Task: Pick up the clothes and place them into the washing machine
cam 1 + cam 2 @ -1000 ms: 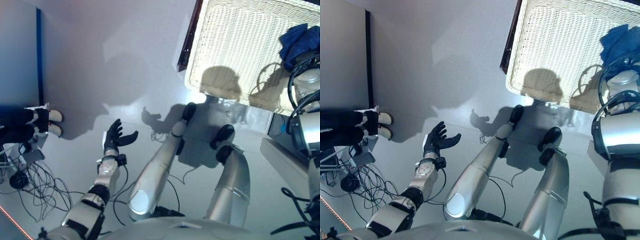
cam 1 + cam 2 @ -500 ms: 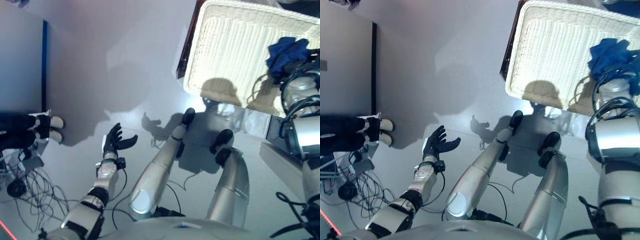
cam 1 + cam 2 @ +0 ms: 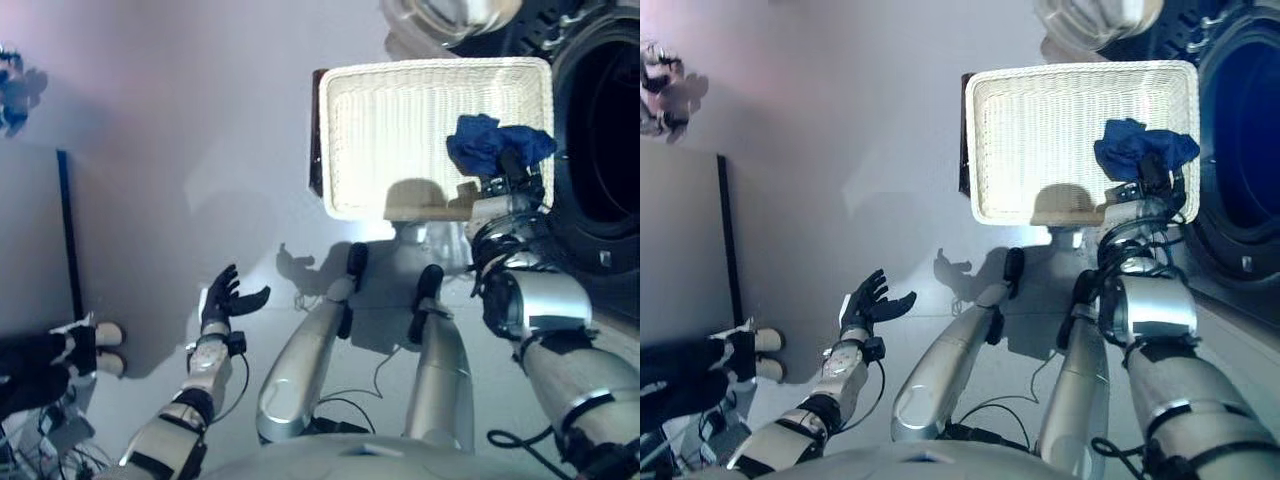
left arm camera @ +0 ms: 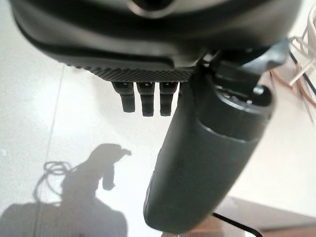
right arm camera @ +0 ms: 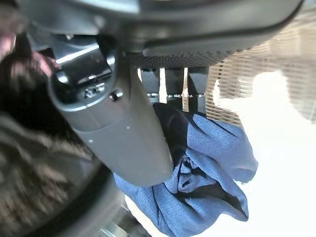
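A crumpled blue cloth (image 3: 495, 145) hangs over the right part of the white wicker basket (image 3: 390, 130). My right hand (image 3: 512, 172) is shut on it from above. The right wrist view shows the thumb (image 5: 123, 133) and fingers curled against the blue cloth (image 5: 207, 168), with basket weave behind. The washing machine's dark round opening (image 3: 610, 140) is just right of the basket and the cloth. My left hand (image 3: 222, 300) hovers over the floor at lower left, fingers spread and holding nothing. In its wrist view the thumb (image 4: 207, 163) stands apart from the fingers.
The machine's glass door (image 3: 440, 15) stands open beyond the basket's far edge. A person's white shoes (image 3: 95, 345) are at the lower left, beside a dark panel (image 3: 30, 250). Loose cables (image 3: 50, 435) lie on the floor at the left corner.
The camera has swung, so the washing machine and its door now show. My right hand now holds the blue cloth over the basket's right side. The left hand keeps its pose.
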`<state>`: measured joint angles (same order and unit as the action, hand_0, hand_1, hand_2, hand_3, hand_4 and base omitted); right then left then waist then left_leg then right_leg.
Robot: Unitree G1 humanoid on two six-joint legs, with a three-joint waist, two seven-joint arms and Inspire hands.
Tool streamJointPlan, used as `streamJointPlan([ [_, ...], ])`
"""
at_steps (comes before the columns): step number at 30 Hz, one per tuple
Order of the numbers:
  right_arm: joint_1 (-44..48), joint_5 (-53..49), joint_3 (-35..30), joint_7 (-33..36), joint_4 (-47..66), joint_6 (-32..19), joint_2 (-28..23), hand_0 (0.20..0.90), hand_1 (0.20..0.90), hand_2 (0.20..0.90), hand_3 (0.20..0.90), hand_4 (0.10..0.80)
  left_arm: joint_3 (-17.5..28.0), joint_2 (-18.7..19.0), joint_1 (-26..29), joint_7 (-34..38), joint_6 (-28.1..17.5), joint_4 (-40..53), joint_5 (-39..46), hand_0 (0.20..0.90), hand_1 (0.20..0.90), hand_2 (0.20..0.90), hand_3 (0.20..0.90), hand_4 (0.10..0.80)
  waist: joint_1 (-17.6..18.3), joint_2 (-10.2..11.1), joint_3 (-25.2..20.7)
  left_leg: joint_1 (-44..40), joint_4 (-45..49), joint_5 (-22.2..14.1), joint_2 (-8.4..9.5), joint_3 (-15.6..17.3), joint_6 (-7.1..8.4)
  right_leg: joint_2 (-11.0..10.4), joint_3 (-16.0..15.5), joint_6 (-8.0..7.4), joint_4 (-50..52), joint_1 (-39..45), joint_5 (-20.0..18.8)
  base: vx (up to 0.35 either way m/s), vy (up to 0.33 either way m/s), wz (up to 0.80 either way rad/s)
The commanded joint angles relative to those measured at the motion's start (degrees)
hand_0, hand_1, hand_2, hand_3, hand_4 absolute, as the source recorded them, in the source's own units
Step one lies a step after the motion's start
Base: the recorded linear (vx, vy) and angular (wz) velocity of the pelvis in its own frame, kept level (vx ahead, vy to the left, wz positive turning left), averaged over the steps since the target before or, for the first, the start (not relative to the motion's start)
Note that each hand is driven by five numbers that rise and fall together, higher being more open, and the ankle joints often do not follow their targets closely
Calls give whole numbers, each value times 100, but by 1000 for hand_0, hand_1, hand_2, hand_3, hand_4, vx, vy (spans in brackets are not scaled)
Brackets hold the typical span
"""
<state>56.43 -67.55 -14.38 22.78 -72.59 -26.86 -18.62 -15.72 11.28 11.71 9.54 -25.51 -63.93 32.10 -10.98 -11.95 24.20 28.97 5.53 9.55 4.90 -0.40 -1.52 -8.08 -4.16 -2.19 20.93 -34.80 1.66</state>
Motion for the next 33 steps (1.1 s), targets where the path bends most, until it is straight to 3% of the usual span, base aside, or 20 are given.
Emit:
streamJointPlan([
  [1, -204, -152, -38, -568, 995, -791, -257, 300, 300, 300, 300, 400, 109, -27, -441, -45, -286, -535, 326, 900, 900, 900, 900, 800, -55, -149, -551, -133, 19, -529, 189, -69, 156, 61, 113, -142, -1034, 869, -144, 42, 61, -29],
  [8, -320, -121, -448, -490, 1227, -1131, -522, 300, 300, 300, 300, 400, 41, -164, -697, -190, -340, -538, 297, 900, 900, 900, 900, 800, -29, -311, -764, -331, -170, -532, 259, -18, 139, -23, 196, -179, -1409, 1103, -341, 27, 31, -12],
  [17, 482, 819, -327, 493, 1201, -1243, -2127, 300, 300, 300, 300, 400, 37, -74, -967, -155, -421, -425, 162, 900, 900, 900, 900, 800, -138, -569, -948, -320, -229, -504, 290, -65, 170, -81, 171, -193, -1486, 1103, -354, 8, 0, 0],
  [23, 1270, 1478, 435, 869, 1289, -1029, -3226, 300, 300, 300, 300, 400, -10, 17, -1066, -133, -471, -296, 140, 900, 900, 900, 900, 800, -211, -718, -905, -225, -235, -452, 283, -65, 221, -62, 181, -169, -1270, 850, -262, 6, -2, 1],
  [25, 1541, 1472, 877, 692, 1134, -809, -3363, 900, 900, 900, 900, 800, -7, 21, -1034, -137, -466, -295, 166, 900, 900, 900, 900, 800, -210, -725, -865, -186, -255, -425, 265, -26, 246, -45, 202, -160, -1206, 747, -252, 6, -7, 3],
  [29, 1619, 1368, 1329, 230, 696, -394, -2997, 900, 900, 900, 900, 800, -57, -22, -979, -170, -434, -336, 232, 900, 900, 900, 900, 800, -146, -686, -787, -139, -250, -415, 233, 64, 254, 8, 291, -148, -1141, 627, -269, 13, 8, -3],
  [33, 1525, 1265, 1370, -62, 341, -172, -2580, 900, 900, 900, 900, 800, -14, -65, -942, -229, -402, -398, 309, 900, 900, 900, 900, 800, -122, -664, -770, -89, -211, -416, 218, 138, 244, 31, 346, -143, -1142, 573, -324, 2, 17, -15],
])
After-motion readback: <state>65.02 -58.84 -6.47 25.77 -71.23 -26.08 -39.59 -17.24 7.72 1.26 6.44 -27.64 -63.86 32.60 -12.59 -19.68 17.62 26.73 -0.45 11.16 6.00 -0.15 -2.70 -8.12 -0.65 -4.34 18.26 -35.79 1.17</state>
